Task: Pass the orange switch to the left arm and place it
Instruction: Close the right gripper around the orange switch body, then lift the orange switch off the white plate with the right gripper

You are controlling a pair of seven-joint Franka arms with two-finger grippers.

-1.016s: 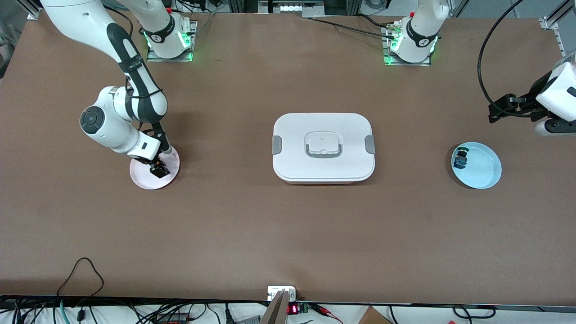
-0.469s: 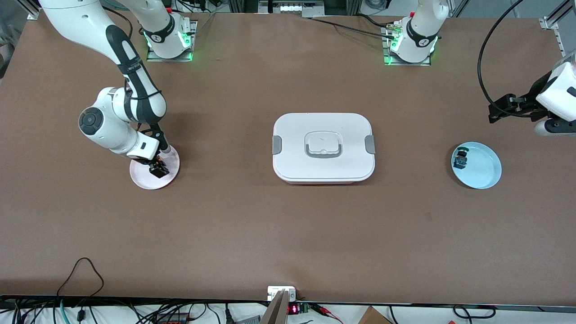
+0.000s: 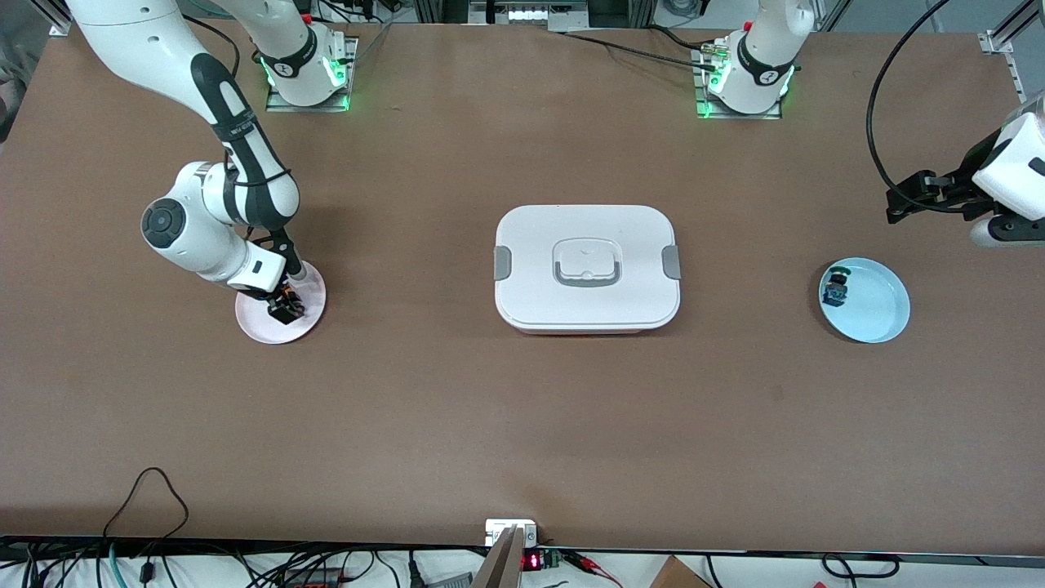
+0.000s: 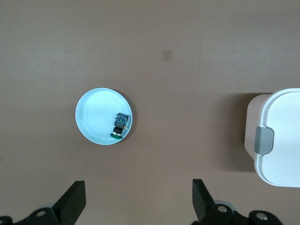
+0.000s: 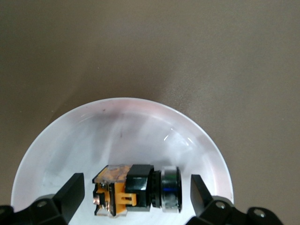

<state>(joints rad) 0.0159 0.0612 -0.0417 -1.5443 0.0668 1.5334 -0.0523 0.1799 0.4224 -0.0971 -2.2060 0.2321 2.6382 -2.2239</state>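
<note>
My right tool (image 3: 286,309) hangs spread over the round pink plate (image 3: 253,322), straddling the small black-and-orange plastic switch (image 5: 136,190) lying there on its side. It looks light, rigid, slippery; I'd pinch its blocky body. One white lidded box (image 3: 587,267), one blue plate (image 3: 878,314), one green-capped switch (image 3: 835,287). My left tool (image 4: 138,204) waits spread

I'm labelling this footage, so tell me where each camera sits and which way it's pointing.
Front view: high across the table, facing both arm bases; shows the box between the plates.
Left wrist view: on the left arm, looking down at the blue plate with the green-capped switch; open left gripper shows.
Right wrist view: looking down into the pink plate at the orange switch; open right gripper straddles it.
Shared: front and left wrist views both show the box.
</note>
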